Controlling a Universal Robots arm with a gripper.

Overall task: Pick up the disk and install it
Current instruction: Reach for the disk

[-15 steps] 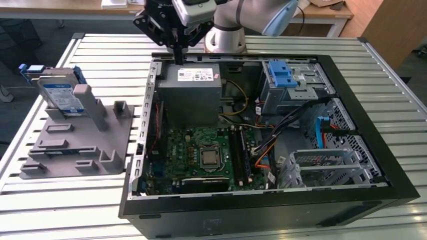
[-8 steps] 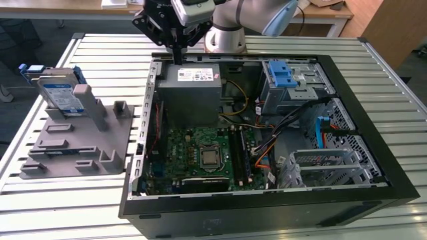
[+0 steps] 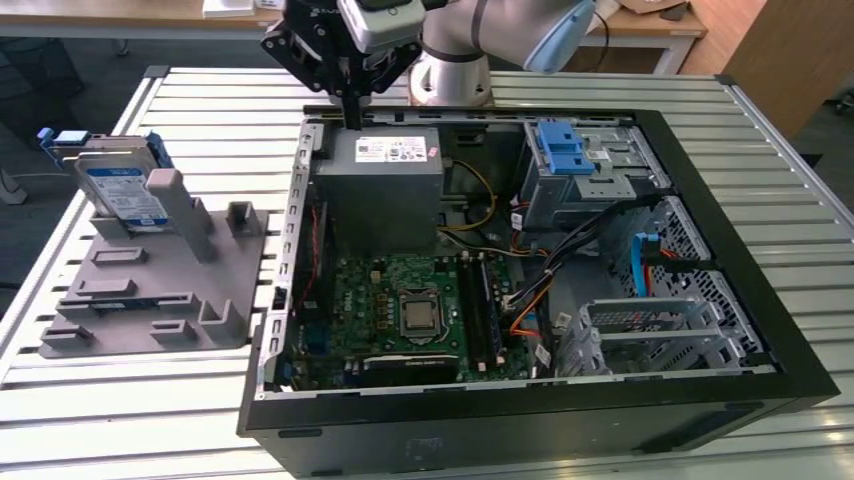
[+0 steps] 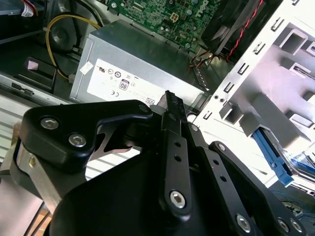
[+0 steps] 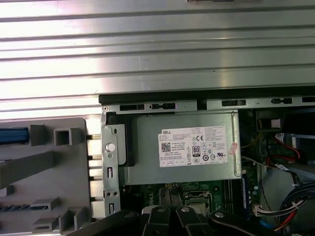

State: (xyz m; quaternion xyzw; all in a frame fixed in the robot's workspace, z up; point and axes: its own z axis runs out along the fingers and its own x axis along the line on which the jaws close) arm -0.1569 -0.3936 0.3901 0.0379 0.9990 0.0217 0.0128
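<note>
End effector (image 3: 352, 120) seen closed, empty, poised over power supply (image 3: 384, 175) in computer case (image 3: 534, 440). Disk (image 3: 120, 190) stood on edge in grey fixture (image 3: 147, 290) on tabletop (image 3: 200, 100), well apart toward exterior view's left, long axis tilted near upright.

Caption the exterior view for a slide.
Claw above the power supply of the open case; disk sits in its grey rack.

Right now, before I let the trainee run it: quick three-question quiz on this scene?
1. True or false: the disk already sits inside the computer case.
2. The gripper is nearest to: A) power supply box B) motherboard C) disk.
3. Fill in: the disk's carrier frame is ___.
Key: 1 false, it stands on the grey rack outside the case; 2 A; 3 blue.
</note>
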